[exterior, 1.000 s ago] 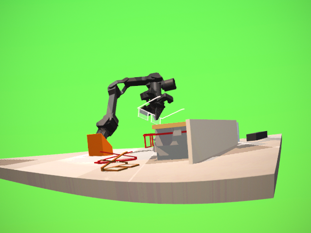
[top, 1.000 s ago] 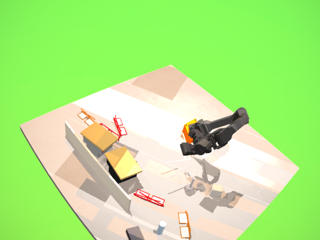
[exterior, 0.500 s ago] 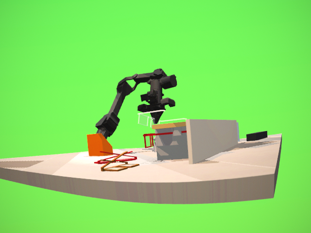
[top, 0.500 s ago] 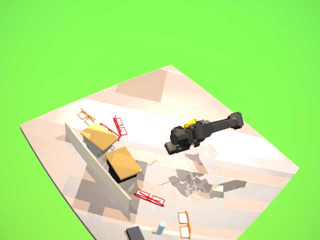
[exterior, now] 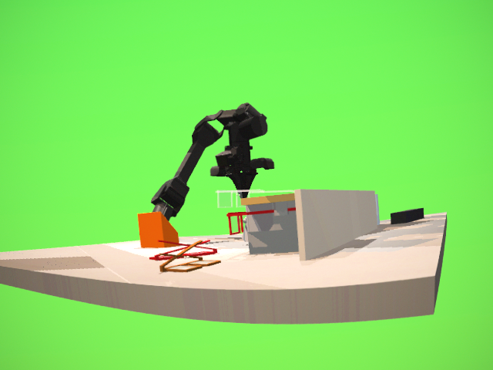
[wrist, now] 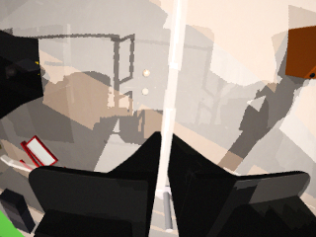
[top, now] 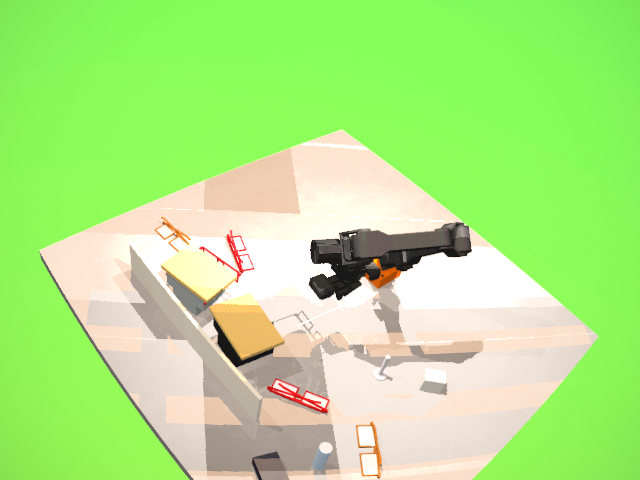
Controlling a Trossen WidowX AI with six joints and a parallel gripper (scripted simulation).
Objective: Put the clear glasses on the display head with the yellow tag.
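Observation:
My gripper (exterior: 243, 195) (wrist: 163, 137) points down and is shut on the clear glasses (exterior: 225, 191) (wrist: 173, 64), holding them in the air near head-top height. Their temples reach level toward the heads in the exterior view; they are hard to make out in the top view. The dark head (top: 227, 345) (wrist: 20, 74) has a wooden top and wears no glasses; a small yellow mark shows on it in the wrist view. The grey head (top: 187, 295) (exterior: 266, 240) wears red glasses (top: 220, 262) (exterior: 254, 212). The nose and ears of the dark head are unclear.
A pale wall (top: 196, 330) (exterior: 338, 223) stands behind both heads. Loose red and orange glasses lie beyond the grey head and nearer the camera. A white peg stand (top: 383, 365), white block (top: 434, 377), blue-grey cylinder (top: 321, 457) and dark box (top: 268, 465) stand around. An orange block (exterior: 153, 230) is at the arm's base.

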